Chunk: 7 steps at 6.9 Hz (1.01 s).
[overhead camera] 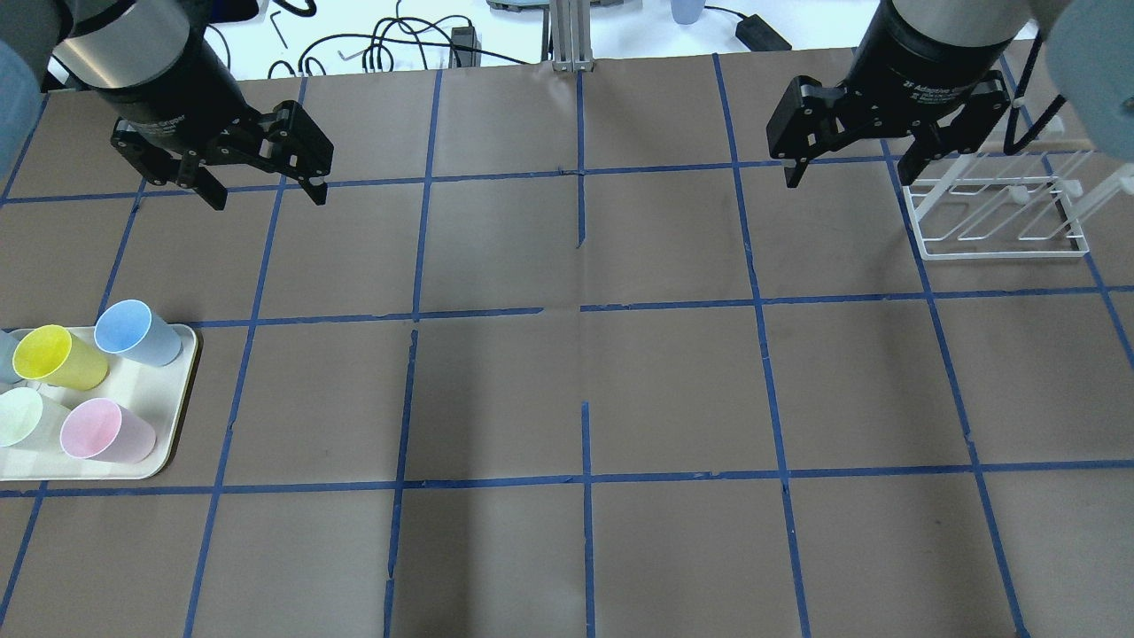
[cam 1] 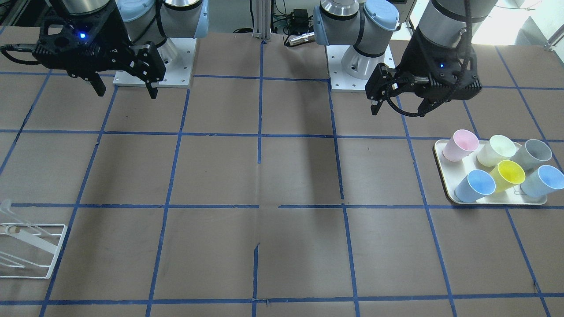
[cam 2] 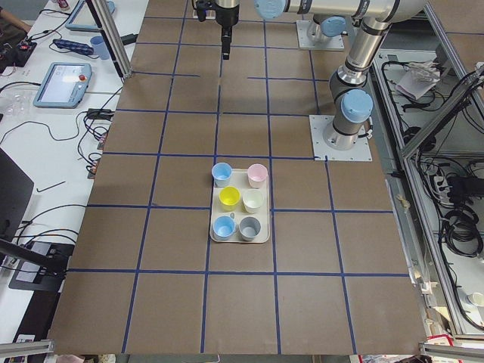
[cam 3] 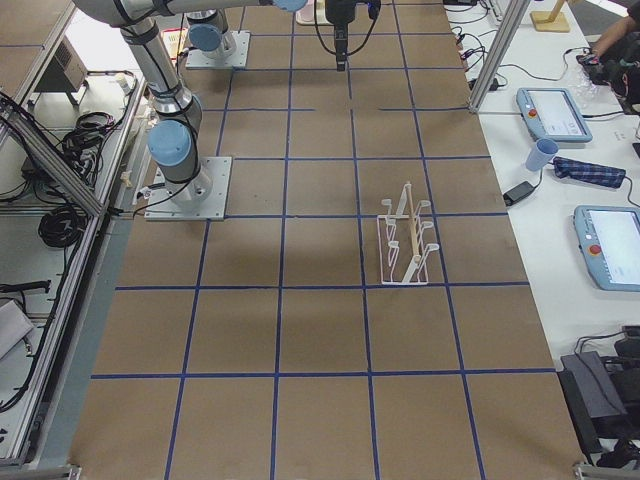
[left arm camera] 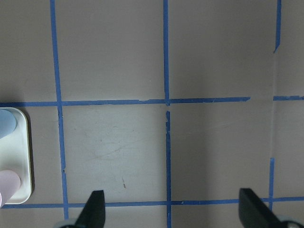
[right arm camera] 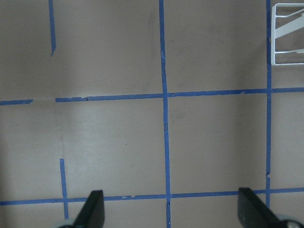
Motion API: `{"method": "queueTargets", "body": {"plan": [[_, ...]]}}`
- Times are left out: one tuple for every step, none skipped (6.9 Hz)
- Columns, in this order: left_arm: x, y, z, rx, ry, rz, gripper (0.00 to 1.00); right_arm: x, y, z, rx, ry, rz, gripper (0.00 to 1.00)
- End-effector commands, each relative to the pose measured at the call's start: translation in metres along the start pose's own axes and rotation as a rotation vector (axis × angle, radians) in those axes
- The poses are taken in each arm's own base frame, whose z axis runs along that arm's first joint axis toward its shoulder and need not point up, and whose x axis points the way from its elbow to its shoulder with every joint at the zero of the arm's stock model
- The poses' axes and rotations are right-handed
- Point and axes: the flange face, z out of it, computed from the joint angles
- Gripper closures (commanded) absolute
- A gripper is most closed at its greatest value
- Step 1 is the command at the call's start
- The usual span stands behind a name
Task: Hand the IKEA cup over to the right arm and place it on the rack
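Observation:
The IKEA cup (cam 1: 475, 186) is pale sky-blue and stands upright on a white tray (cam 1: 498, 201) among other cups. It also shows in the overhead view (overhead camera: 137, 332) and the exterior left view (cam 2: 221, 174). My left gripper (cam 1: 398, 110) (overhead camera: 266, 197) (left arm camera: 172, 211) hovers open and empty, up-table from the tray and apart from the cups. My right gripper (cam 1: 127, 92) (overhead camera: 849, 175) (right arm camera: 171, 211) hovers open and empty beside the white wire rack (overhead camera: 1001, 213) (cam 1: 26, 251) (cam 3: 405, 240), which holds nothing.
The tray also holds a greyer-blue cup (cam 1: 543, 181), a grey cup (cam 1: 533, 154), a yellow cup (cam 1: 509, 175), a pale green cup (cam 1: 496, 149) and a pink cup (cam 1: 460, 145). The brown table has a blue tape grid. Both arm bases stand at the robot's edge.

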Motion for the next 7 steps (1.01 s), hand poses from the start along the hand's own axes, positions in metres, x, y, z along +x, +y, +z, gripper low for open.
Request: {"method": "queueTargets", "body": {"plan": [[0.0, 0.001, 0.001, -0.001, 0.0, 0.001, 0.0, 0.0, 0.0, 0.001, -0.002, 0.0, 0.0, 0.0], [0.001, 0.006, 0.003, -0.006, 0.005, 0.007, 0.0, 0.0, 0.0, 0.001, -0.002, 0.0, 0.0, 0.0], [-0.003, 0.006, 0.001, -0.002, 0.002, 0.003, 0.0, 0.0, 0.0, 0.0, -0.001, 0.0, 0.0, 0.0], [-0.01, 0.004, 0.0, -0.001, -0.003, 0.032, 0.0, 0.0, 0.0, 0.0, -0.001, 0.0, 0.0, 0.0], [-0.037, -0.001, 0.004, -0.009, 0.0, 0.054, 0.0, 0.0, 0.0, 0.0, -0.001, 0.0, 0.0, 0.0], [-0.07, -0.01, 0.01, -0.012, 0.035, 0.015, 0.0, 0.0, 0.0, 0.001, -0.002, -0.001, 0.0, 0.0], [-0.095, -0.017, 0.02, -0.025, 0.056, -0.013, 0.0, 0.0, 0.0, 0.001, -0.002, 0.0, 0.0, 0.0]]}}
